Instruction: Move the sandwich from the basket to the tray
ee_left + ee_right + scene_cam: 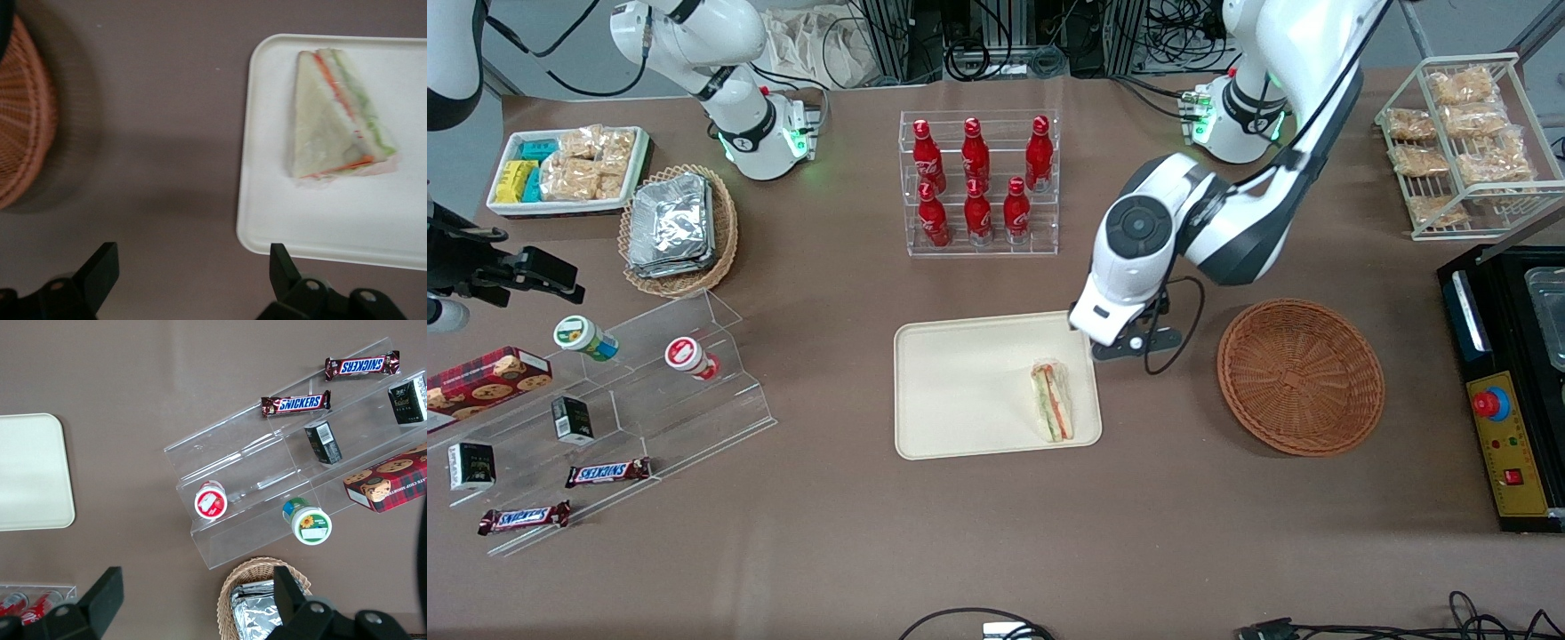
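The wrapped triangular sandwich lies on the cream tray, near the tray's edge that faces the basket. The reddish-brown wicker basket stands beside the tray toward the working arm's end and holds nothing. My gripper hangs above the table between tray and basket, at the tray's corner farther from the front camera. It is open, with nothing between its fingers.
A clear rack of red bottles stands farther from the front camera than the tray. A tan basket of foil packs, a white snack tray and an acrylic shelf lie toward the parked arm's end. A black control box sits beside the basket.
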You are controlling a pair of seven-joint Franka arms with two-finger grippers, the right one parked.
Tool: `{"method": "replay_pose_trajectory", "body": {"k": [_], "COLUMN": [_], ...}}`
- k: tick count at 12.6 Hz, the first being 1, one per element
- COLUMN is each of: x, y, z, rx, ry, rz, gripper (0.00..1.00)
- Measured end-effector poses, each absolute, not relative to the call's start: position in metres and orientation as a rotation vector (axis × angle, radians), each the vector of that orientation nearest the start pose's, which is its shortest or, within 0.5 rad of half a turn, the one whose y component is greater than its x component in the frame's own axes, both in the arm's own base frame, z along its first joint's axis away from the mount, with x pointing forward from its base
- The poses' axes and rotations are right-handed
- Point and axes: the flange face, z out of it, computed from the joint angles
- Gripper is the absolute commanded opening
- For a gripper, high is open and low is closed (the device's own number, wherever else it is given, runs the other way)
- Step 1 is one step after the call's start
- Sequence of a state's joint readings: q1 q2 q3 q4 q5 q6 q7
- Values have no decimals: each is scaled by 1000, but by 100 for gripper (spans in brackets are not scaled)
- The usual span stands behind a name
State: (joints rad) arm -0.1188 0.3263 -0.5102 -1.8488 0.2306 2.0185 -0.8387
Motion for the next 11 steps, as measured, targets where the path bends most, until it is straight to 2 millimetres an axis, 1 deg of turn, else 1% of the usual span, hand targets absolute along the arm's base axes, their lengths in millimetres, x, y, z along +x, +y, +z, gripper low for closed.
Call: {"method": "replay_pose_trajectory", "body": {"k": [2, 6, 8, 11], "x": [513, 528, 537, 554], "y": [-298, -215, -167, -109], "z": [386, 444, 470, 509], "rx": [-3021, -3061, -3072, -3080], "ry": [-89, -3, -42, -96], "rz": [54, 90, 96, 119], "gripper": [100, 100, 100, 100]}}
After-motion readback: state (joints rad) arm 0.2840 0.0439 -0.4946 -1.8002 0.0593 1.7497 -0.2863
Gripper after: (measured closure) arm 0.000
